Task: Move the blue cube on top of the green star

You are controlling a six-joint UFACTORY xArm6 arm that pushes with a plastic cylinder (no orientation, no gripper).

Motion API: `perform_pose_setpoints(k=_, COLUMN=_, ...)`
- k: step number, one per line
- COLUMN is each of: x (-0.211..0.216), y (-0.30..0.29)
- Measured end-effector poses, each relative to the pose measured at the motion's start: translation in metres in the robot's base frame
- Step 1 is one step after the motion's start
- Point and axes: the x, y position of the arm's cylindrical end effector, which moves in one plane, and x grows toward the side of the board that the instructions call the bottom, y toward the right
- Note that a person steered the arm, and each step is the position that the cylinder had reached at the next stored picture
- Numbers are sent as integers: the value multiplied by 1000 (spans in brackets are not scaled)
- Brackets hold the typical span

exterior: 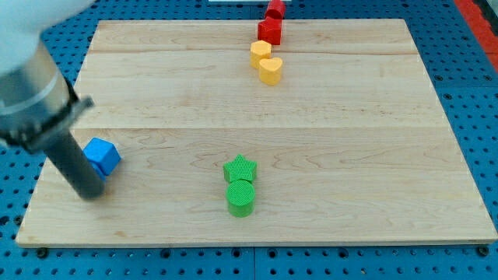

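Camera view, one moment: a pale wooden desk (350, 124) resting on blue pegboard (467, 101) fills the frame, with the blurred grey-and-white arm housing (27, 78) looming at the upper left. From it a straight dark rod (74, 163) slants down to my tip (93, 194), which sits at the lower left of the frame, touching or just beside the lower-left face of the small blue cube (102, 155). There are no fingers on this rig, so nothing is opened, closed or held; the rod can only shove.

Well apart from the cube, at lower centre, stands the green star-shaped block (240, 169), with a green cylinder (240, 197) touching its lower side. At the top centre sit a yellow heart-shaped block (270, 70) and a yellow hexagonal block (260, 53), with a red block (269, 30) and a second red block (275, 9) above them, shapes hard to make out. Another blue block hides behind the rod, by the cube.

The cube looks light, rigid and smooth-sided, likely to slide easily on the wood and to spin if struck off-centre. A square push on the middle of its left face, directed toward the right of the frame, appears the surest way to bring it to a spot just above the star without disturbing the cylinder.
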Motion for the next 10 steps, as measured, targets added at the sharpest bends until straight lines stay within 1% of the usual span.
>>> perform_pose_setpoints(k=1, x=-46, y=-23)
perform_pose_setpoints(k=2, x=-44, y=19)
perform_pose_setpoints(k=3, x=5, y=-9)
perform_pose_setpoints(k=4, x=8, y=54)
perform_pose_setpoints(k=5, x=-27, y=80)
perform_pose_setpoints(k=6, x=-32, y=41)
perform_pose_setpoints(k=7, x=-51, y=33)
perform_pose_setpoints(k=8, x=-61, y=56)
perform_pose_setpoints(k=9, x=-61, y=125)
perform_pose_setpoints(k=10, x=-86, y=121)
